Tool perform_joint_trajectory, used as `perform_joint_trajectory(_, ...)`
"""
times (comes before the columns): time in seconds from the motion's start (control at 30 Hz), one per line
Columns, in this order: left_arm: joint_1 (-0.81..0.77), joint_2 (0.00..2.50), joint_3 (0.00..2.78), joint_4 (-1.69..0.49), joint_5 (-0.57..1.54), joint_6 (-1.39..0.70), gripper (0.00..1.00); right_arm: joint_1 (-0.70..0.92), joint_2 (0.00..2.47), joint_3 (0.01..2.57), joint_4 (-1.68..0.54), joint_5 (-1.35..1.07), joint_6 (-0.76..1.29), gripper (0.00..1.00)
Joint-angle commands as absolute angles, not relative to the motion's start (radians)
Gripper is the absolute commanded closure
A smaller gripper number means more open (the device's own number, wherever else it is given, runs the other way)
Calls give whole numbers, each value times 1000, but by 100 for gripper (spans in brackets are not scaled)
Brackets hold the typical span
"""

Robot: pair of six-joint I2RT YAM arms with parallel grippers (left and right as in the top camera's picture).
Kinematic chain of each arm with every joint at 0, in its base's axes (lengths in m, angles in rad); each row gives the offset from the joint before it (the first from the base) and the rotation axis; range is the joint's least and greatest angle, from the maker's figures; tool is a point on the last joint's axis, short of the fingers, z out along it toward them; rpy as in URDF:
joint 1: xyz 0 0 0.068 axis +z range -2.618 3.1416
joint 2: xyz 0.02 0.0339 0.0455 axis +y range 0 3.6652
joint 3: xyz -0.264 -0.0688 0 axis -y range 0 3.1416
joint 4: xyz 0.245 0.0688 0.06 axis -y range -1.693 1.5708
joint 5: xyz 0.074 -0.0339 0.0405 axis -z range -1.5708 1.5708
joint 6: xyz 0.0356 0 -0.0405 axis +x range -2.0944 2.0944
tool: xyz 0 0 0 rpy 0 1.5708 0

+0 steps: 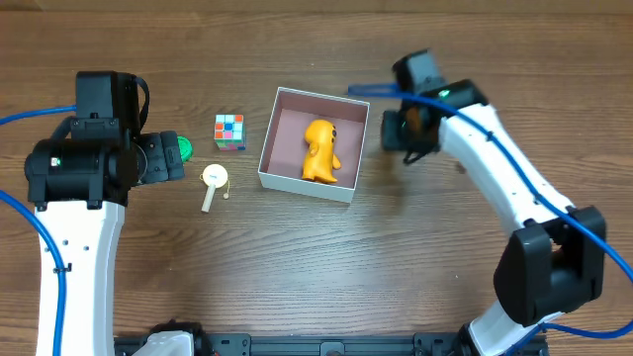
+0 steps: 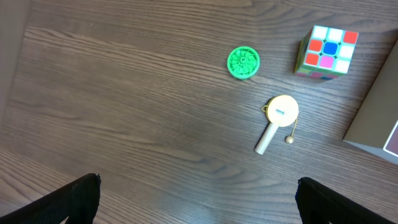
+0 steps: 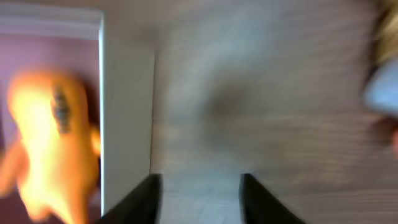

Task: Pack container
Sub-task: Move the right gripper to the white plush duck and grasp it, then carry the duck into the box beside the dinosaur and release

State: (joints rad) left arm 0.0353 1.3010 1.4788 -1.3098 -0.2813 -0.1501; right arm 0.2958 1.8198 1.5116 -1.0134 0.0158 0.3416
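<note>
We see the container [image 1: 302, 185] near the middle of the desk [image 1: 396, 277]. It is open on top, white outside and pink inside. A yellow toy animal [image 1: 320, 150] lies inside the container. Just beside the container, on its left-arm side, stands a little colour cube [image 1: 229, 132]. A small white drum toy [image 1: 213, 179] with a stick lies a bit farther from the container. A green round disc [image 1: 182, 148] lies farther out still. The left gripper [image 2: 199, 202] hangs over the desk out past the disc. Its fingers [image 2: 71, 200] are spread wide with nothing in them. The right gripper [image 3: 199, 196] is just beside the container's other wall. The right wrist view is blurry, but its fingers [image 3: 144, 199] seem to be a little apart and empty.
</note>
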Motion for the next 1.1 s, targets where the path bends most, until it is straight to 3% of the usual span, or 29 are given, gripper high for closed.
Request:
perform_joint_trajectory(0.0, 40, 1305, 1482, -1308, -295, -157, 0, 171, 1804, 1547, -974, 71, 273, 26)
perform_joint_trajectory(0.03, 40, 1305, 1482, -1308, -295, -157, 0, 145, 1805, 1546, -964, 66, 244, 16)
perform_joint_trajectory(0.17, 40, 1305, 1482, -1308, -295, -157, 0, 26, 1810, 1546, -935, 67, 125, 0)
perform_joint_trajectory(0.33, 40, 1305, 1482, -1308, -295, -157, 0, -122, 1832, 1545, -898, -40, 23, 0)
perform_joint_trajectory(0.63, 40, 1305, 1482, -1308, -295, -157, 0, -132, 2016, 1545, -897, -55, -15, 2)
perform_joint_trajectory(0.7, 40, 1305, 1482, -1308, -295, -157, 0, -130, 2041, 1545, -910, -76, -10, 18)
perform_joint_trajectory(0.73, 40, 1305, 1482, -1308, -295, -157, 0, -130, 2044, 1545, -916, -85, 1, 36)
perform_joint_trajectory(0.8, 40, 1305, 1482, -1308, -295, -157, 0, -130, 2035, 1546, -931, -92, 42, 55)
perform_joint_trajectory(0.83, 40, 1305, 1482, -1308, -295, -157, 0, -130, 2024, 1546, -937, -94, 64, 57)
perform_joint_trajectory(0.93, 40, 1305, 1482, -1308, -295, -157, 0, -109, 1940, 1546, -949, -130, 92, 80)
perform_joint_trajectory(1.07, 40, 1305, 1482, -1308, -295, -157, 0, -14, 1741, 1546, -1009, -137, 222, 88)
